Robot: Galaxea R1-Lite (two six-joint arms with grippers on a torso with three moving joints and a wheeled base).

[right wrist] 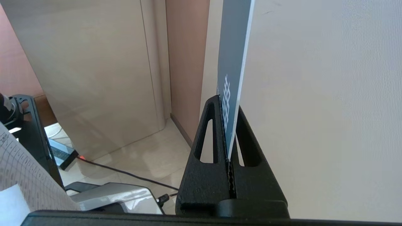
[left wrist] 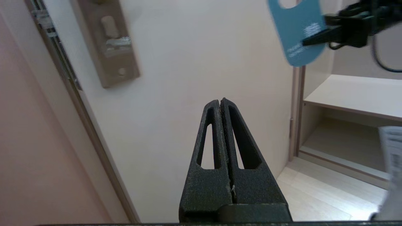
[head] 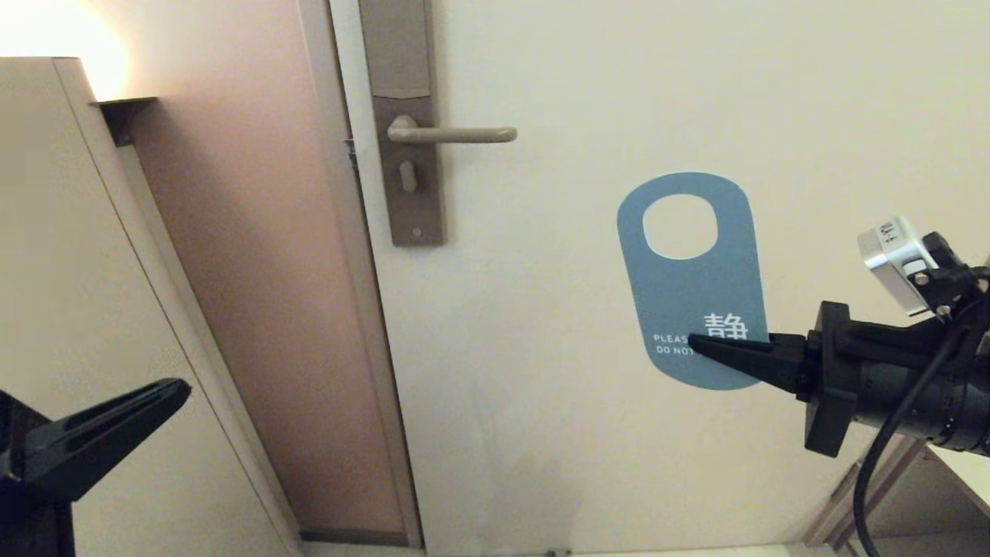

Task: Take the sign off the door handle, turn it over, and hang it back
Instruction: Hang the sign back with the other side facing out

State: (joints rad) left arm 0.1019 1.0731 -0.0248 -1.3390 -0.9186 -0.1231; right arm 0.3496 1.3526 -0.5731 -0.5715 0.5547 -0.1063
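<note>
The sign (head: 688, 294) is off the door handle (head: 452, 134) and is held upright in the air to the handle's right and lower, blue "PLEASE DO NOT DISTURB" face toward me. My right gripper (head: 696, 343) is shut on the sign's lower part from the right. The right wrist view shows the sign (right wrist: 234, 62) edge-on between the right gripper's (right wrist: 228, 105) jaws. The sign also shows in the left wrist view (left wrist: 296, 31). My left gripper (head: 174, 391) is shut and empty at the lower left, far from the handle; it shows shut in the left wrist view (left wrist: 221, 102).
The handle sits on a tall grey-brown plate (head: 414, 209) at the door's left edge. A beige cabinet (head: 93, 309) stands on the left. A shelf unit (left wrist: 355, 94) stands to the door's right. A cable and a silver device (right wrist: 113, 194) lie on the floor.
</note>
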